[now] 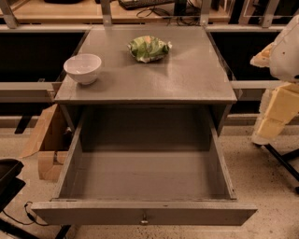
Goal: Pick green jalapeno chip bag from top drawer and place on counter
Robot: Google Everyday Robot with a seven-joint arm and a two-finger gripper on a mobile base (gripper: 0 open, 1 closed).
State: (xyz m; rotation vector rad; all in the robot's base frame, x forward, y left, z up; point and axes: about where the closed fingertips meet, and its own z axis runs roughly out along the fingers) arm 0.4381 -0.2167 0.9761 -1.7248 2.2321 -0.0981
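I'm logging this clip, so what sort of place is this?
Probably an office or lab: a grey cabinet with its top drawer open, desk with cables behind, speckled floor. The robot's hand hangs at the right edge.

Likely an office lab: cables (154,10) on a wooden desk (60,14) behind, speckled hard floor (271,186). The gripper (274,117) hangs at the right edge.

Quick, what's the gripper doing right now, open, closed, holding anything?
Gripper, at the right edge: open, holding nothing; the green jalapeno chip bag lies on the counter, apart from it.
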